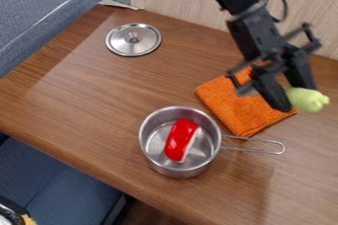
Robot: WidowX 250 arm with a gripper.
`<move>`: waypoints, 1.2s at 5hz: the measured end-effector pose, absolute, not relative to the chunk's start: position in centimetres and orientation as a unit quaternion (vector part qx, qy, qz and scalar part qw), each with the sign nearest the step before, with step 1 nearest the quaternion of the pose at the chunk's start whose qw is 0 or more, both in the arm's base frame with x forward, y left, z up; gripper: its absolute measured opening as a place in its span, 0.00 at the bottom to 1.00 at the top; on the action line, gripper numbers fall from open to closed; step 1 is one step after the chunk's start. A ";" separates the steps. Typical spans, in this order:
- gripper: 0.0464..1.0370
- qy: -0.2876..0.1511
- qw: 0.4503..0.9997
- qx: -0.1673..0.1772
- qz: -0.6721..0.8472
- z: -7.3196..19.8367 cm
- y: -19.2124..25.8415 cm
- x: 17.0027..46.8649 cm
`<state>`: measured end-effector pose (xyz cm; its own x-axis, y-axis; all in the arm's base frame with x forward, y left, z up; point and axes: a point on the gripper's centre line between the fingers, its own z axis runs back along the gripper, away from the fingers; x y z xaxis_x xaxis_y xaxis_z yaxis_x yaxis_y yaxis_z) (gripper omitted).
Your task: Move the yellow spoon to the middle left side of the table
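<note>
Apparently, we have the yellow spoon in the black gripper (297, 98), though we make out only a pale yellow-green, lumpy shape (308, 100) at the right of the camera view. Its inner end is hidden between the fingertips, so we cannot tell a bowl from a handle. The jaws stand partly apart, closed on that shape, beside the right part of the orange cloth (231, 106); how high they are above the table (86, 103) we cannot judge. The arm (247, 26) is cut off by the top edge and covers some of the cloth.

Nearer us, the steel pot (147, 142) holds a red and white thing (180, 140), which we cannot name; the pot's wire handle (264, 150) points right. We see the metal lid (122, 41) flat toward the upper left, and beyond it a silvery-grey piece (121, 1), too indistinct to identify. Something dark and rounded (10, 215) is cut off at the lower left corner.
</note>
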<state>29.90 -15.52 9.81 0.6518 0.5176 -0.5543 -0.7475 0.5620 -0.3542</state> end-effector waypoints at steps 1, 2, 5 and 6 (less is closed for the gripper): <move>0.38 0.213 0.865 -0.281 0.358 8.9 -17.0 30.0; 0.38 0.216 0.863 -0.280 0.361 8.3 -17.2 30.3; 0.38 0.241 0.827 -0.297 0.413 6.0 -14.6 33.9; 0.38 0.223 0.820 -0.294 0.437 6.0 -12.1 34.9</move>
<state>34.89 -12.08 5.98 0.5184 0.5862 -0.6226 -0.8482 0.4451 -0.2872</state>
